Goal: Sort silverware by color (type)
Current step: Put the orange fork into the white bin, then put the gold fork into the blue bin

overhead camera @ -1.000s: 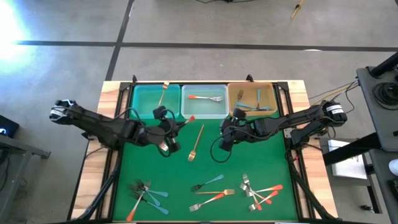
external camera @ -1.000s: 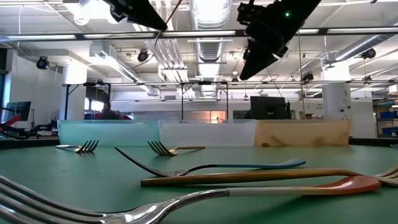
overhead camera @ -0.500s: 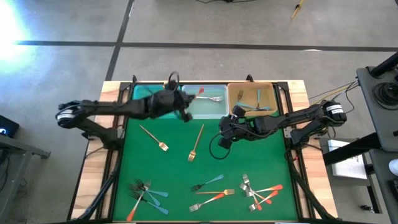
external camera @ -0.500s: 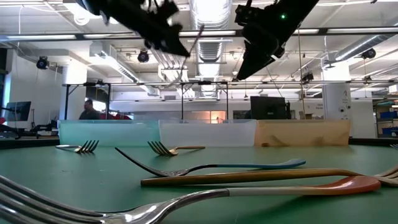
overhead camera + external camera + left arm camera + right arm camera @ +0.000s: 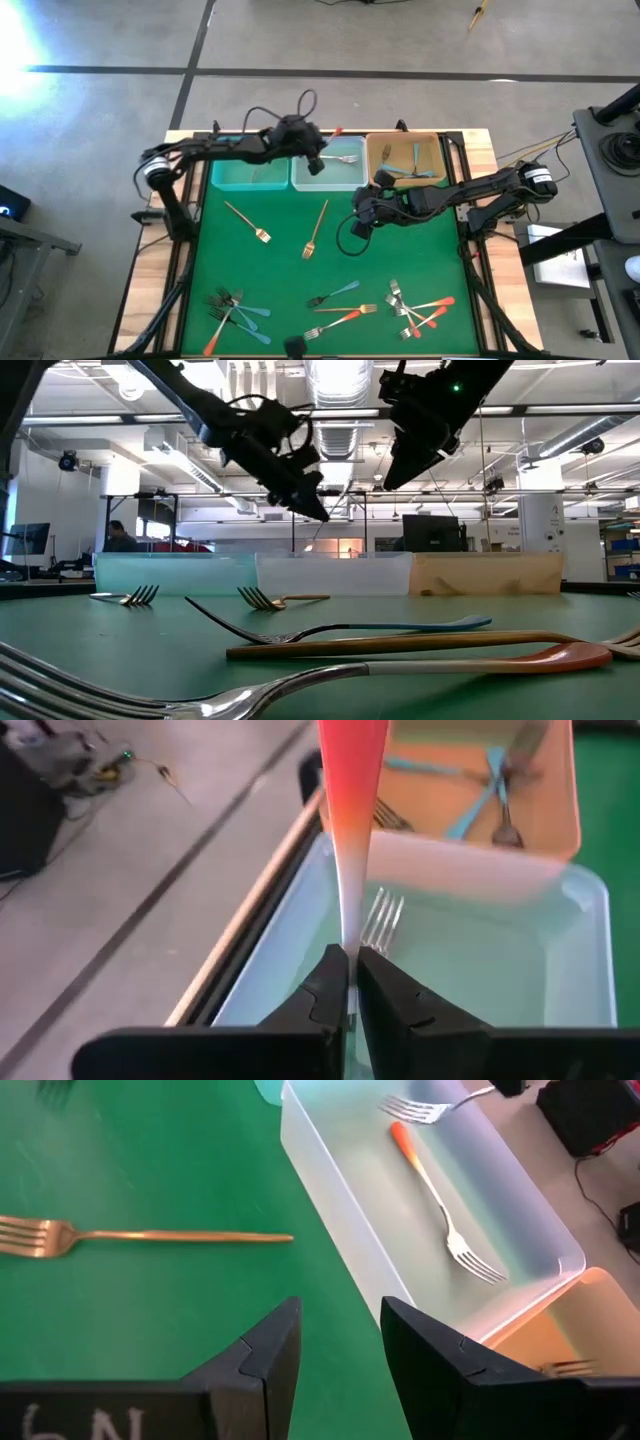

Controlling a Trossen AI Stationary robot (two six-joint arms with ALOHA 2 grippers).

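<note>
Item: orange-handled fork [image 5: 352, 830], pinched in the left gripper [image 5: 350, 990], which we see has swung over the clear middle bin [image 5: 330, 180], probably for release. Right gripper [image 5: 335, 1342], spread and empty, waits beside that bin.

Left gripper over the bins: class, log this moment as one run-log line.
left gripper: shut on orange-handled fork, above clear middle bin | right gripper: open, empty, over green mat
</note>
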